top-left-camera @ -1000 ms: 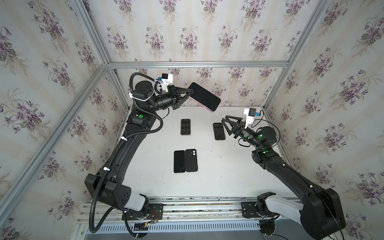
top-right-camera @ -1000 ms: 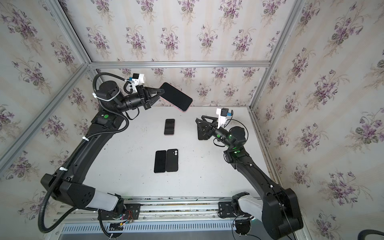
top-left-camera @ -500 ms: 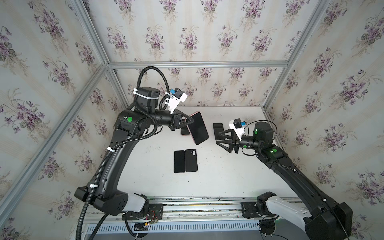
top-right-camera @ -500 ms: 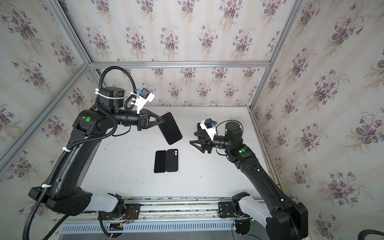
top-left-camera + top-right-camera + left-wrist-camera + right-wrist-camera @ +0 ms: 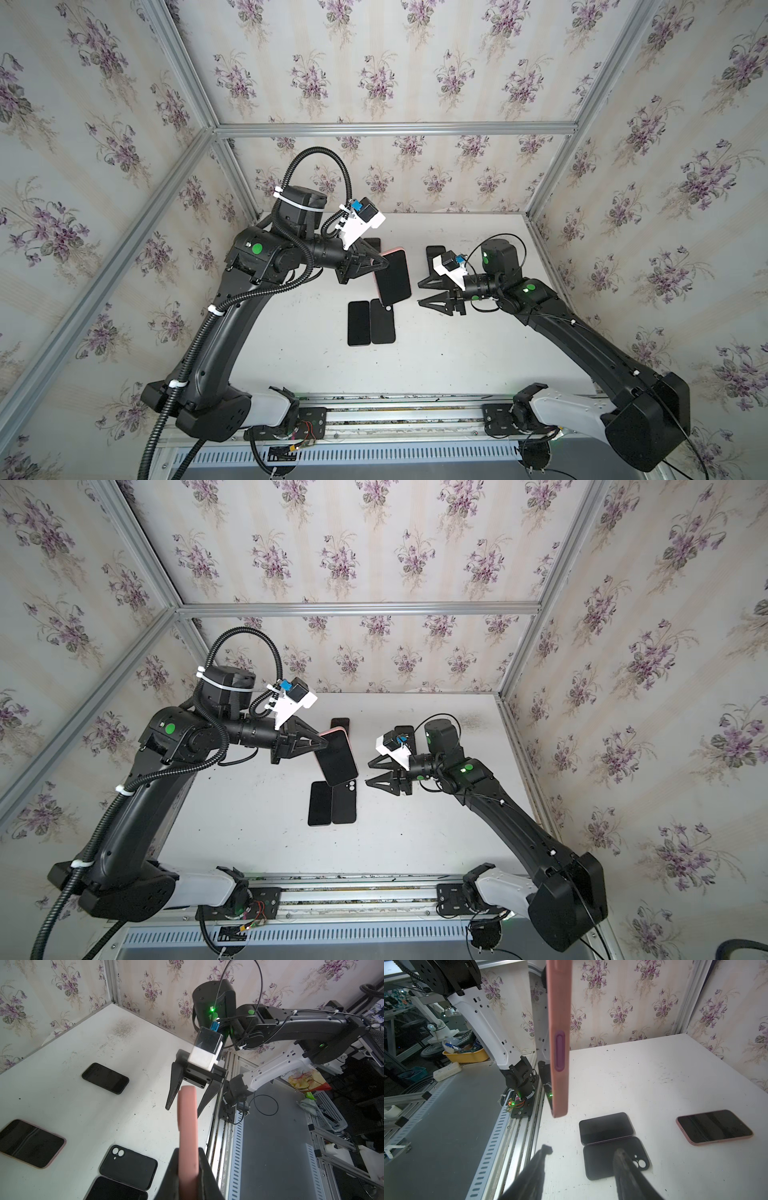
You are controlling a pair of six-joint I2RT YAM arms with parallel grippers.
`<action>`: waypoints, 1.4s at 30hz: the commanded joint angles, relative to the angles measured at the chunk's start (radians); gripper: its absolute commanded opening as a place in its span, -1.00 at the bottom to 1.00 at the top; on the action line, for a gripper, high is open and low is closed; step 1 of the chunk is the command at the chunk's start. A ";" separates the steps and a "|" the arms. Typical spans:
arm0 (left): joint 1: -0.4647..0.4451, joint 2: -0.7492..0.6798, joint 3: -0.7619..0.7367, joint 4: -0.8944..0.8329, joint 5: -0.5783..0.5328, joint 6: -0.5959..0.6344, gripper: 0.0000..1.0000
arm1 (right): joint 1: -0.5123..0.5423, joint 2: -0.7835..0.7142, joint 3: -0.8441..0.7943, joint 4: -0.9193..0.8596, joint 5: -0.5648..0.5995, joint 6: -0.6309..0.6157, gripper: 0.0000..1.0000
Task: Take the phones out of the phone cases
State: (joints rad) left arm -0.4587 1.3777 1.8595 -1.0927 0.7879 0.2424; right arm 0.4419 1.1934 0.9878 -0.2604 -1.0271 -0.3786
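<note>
Phone (image 5: 394,277) and pink case (image 5: 187,1118) hang together in mid-air over the middle of the white table (image 5: 457,357), not lying on it, and the coming move turns on how they stand to the two arms. On the table, two dark slabs (image 5: 381,328) lie side by side just near of the held pair, a second pink-cased handset (image 5: 714,1127) lies farther back, and another dark handset (image 5: 105,1078) lies far and right of centre; nothing touches them. The left arm reaches in from the left, and the left gripper (image 5: 380,266) is clamped narrow across the phone's left long edge, one finger on the screen side and one on the pink back. The phone stands close to upright: its long axis runs up and down with a slight lean, the screen faces near, and the pink back faces far. Its right long edge and side button (image 5: 560,1051) are bare. The right gripper (image 5: 420,294) is just right of that bare edge, level with the phone's lower half, near it but clearly apart. Its fingers (image 5: 623,1161) are spread to a middling width and hold nothing. One finger lies nearer and one farther, so the gap lines up with the phone's thickness. The right arm looks the free one, and its target lies to its left.
</note>
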 commanded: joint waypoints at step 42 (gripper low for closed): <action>-0.034 0.021 0.029 0.011 0.049 0.040 -1.00 | 0.057 0.055 0.095 -0.104 -0.096 -0.101 -0.55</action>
State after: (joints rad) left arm -0.4915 1.3994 1.8786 -1.1080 0.7979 0.2665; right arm 0.4973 1.2449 1.0664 -0.3630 -1.1027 -0.4789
